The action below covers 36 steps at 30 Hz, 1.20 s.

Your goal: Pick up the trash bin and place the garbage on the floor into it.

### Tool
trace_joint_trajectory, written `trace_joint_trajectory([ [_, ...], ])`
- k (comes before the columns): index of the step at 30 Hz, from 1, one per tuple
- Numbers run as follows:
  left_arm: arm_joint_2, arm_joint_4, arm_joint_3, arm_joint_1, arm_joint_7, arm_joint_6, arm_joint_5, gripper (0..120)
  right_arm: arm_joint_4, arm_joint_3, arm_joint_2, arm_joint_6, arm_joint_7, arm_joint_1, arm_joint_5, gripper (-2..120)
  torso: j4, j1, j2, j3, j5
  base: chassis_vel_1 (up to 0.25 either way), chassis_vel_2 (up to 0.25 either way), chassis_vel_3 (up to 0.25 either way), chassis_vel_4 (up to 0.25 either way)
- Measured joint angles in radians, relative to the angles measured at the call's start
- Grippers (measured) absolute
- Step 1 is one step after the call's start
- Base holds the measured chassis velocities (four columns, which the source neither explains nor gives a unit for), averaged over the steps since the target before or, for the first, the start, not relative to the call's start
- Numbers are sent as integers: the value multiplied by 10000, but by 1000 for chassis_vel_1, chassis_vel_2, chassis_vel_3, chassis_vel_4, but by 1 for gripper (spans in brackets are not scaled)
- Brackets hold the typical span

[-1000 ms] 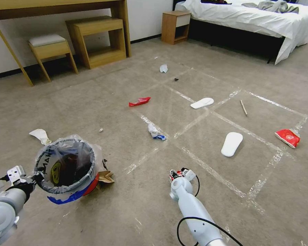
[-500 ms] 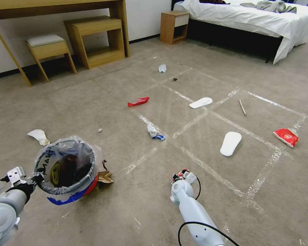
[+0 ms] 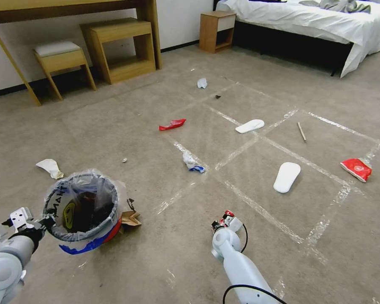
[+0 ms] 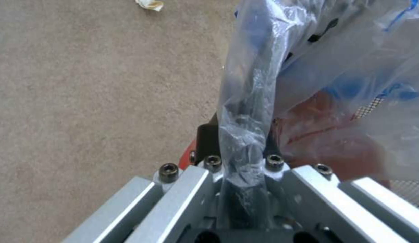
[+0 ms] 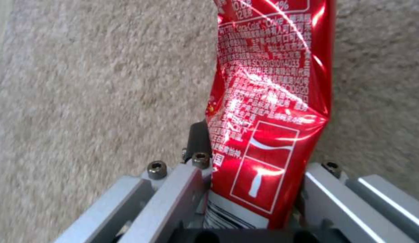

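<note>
The left claw [image 3: 46, 219] pinched the round trash bin's [image 3: 82, 209] crinkly plastic-lined rim; the right claw [image 5: 252, 175] clamped a glossy red wrapper [image 5: 268, 101].

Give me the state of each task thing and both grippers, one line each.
trash bin: upright, open, bag-lined, gripped at its rim.
left gripper: shut on the bin's rim and liner.
right gripper: shut on a red wrapper, above the carpet.
slippers: flat on the floor.
other red wrappers: on the floor.
wooden stick: on the floor.
tissue wads: on the floor.
</note>
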Motion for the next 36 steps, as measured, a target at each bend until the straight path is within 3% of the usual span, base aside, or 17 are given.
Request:
trace_joint_trajectory([
  [6, -19, -55, -3, 4, -9, 0, -1, 1, 1157, 23, -461, 104, -146, -348, 105, 8, -6, 1, 1, -3, -9, 0, 0, 0, 0],
  [9, -60, -105, -4, 7, -17, 3, -1, 1, 2124, 101, -1065, 500, -636, -533, 337, 8, -6, 0, 2, -5, -13, 0, 0, 0, 0],
  [12, -94, -175, -4, 19, -32, 22, 1, 1, 2986, 148, -1647, 1611, -2120, -733, 596, 8, -6, 0, 3, -6, -14, 0, 0, 0, 0],
  [14, -100, -181, -3, 22, -35, 25, 2, 1, 3094, 145, -1714, 1803, -2366, -764, 601, 8, -6, 0, 3, -5, -14, 0, 0, 0, 0],
  [16, -132, -236, 7, 34, -48, 40, 3, 1, 3725, 111, -2094, 2873, -3760, -922, 610, 8, -7, 0, 3, -7, -15, 0, 0, 0, 0],
  [17, -132, -236, 7, 34, -48, 40, 3, 1, 3725, 111, -2094, 2873, -3760, -922, 610, 8, -7, 0, 3, -7, -15, 0, 0, 0, 0],
  [20, -178, -339, 34, 53, -70, 77, 0, 1, 4665, 18, -2600, 4050, -5374, -1097, 732, 8, -6, 0, 5, -6, -15, 0, 0, 0, 0],
  [21, -178, -339, 34, 53, -70, 77, 0, 1, 4665, 18, -2600, 4050, -5374, -1097, 732, 8, -6, 0, 5, -6, -15, 0, 0, 0, 0],
  [24, -190, -455, 36, 52, -114, 139, -83, 1, 5769, -236, -3294, 4863, -6600, -1140, 870, 8, -6, 0, 5, -7, -14, 0, 0, 0, 0],
  [29, -144, -521, -7, 72, -168, 201, -225, 1, 6730, -630, -4284, 5194, -7139, -1060, 966, 8, -7, -1, 6, -7, -16, 0, 0, 0, 0],
  [32, -45, -549, -85, 89, -237, 246, -447, 1, 7522, -1333, -5449, 5322, -7291, -812, 982, 8, -8, 0, 6, -7, -16, 0, 0, 0, 0],
  [36, -2, -595, -105, 108, -294, 289, -581, 1, 7931, -1830, -6044, 5342, -7290, -577, 1039, 8, -7, -1, 6, -7, -13, 0, 0, 0, 0],
])
